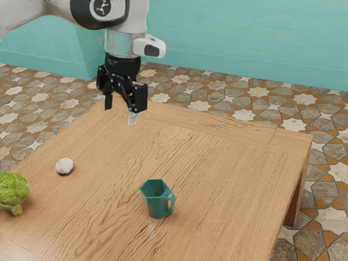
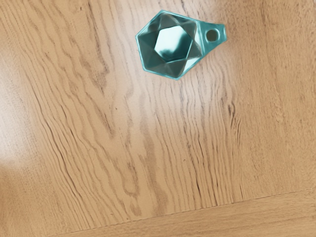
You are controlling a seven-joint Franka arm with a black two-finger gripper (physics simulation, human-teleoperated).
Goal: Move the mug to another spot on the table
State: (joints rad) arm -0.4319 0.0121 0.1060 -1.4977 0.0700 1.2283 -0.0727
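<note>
A teal faceted mug [image 1: 157,198] stands upright on the wooden table [image 1: 217,157], near its front edge, with its handle toward the exterior view's right. My black gripper [image 1: 120,112] hangs open above the table's far side, well up and to the exterior view's left of the mug, with nothing between its fingers. Seen from above in the wrist view, the mug [image 2: 173,44] shows its hollow inside and its small handle loop [image 2: 213,35].
A small whitish, garlic-like lump [image 1: 64,166] lies on the table toward the exterior view's left. A green leafy vegetable [image 1: 12,192] sits at the table's left edge. The table's right edge [image 1: 302,174] drops to a patterned tile floor.
</note>
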